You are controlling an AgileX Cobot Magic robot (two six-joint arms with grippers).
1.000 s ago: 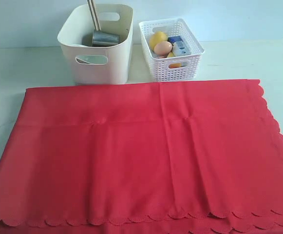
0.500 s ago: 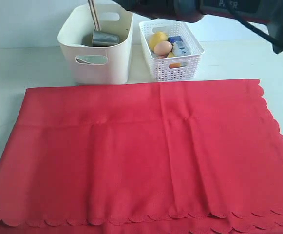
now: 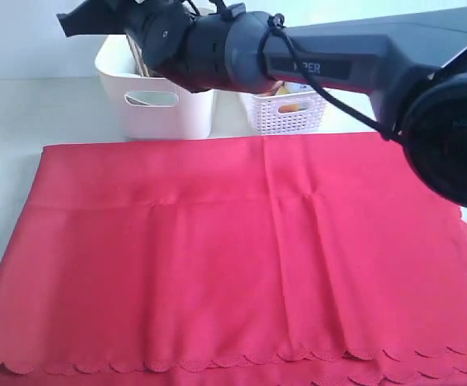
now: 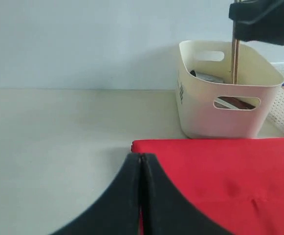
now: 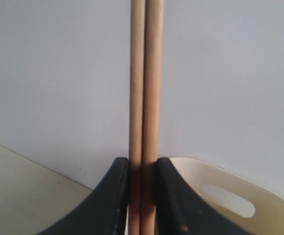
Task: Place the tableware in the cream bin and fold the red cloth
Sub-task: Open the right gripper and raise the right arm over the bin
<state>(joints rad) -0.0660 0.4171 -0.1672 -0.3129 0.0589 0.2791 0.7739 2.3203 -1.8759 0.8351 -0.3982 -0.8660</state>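
Over the cream bin (image 4: 220, 117), the right fingers (image 5: 113, 196) are clamped on the pair of wooden chopsticks (image 5: 144, 98), held upright with their lower ends inside the bin. The left fingers (image 4: 124, 205) are pressed together, empty, high above the tabletop (image 4: 58, 147). Risk: let go this upright, the chopsticks may topple over the rim, or withdrawing fingers may drag them out.

I count one red cloth (image 3: 217, 265), one cream bin (image 4: 200, 117), one white lattice basket (image 3: 285, 121) — and two wooden chopsticks (image 5: 151, 98), a single pair.
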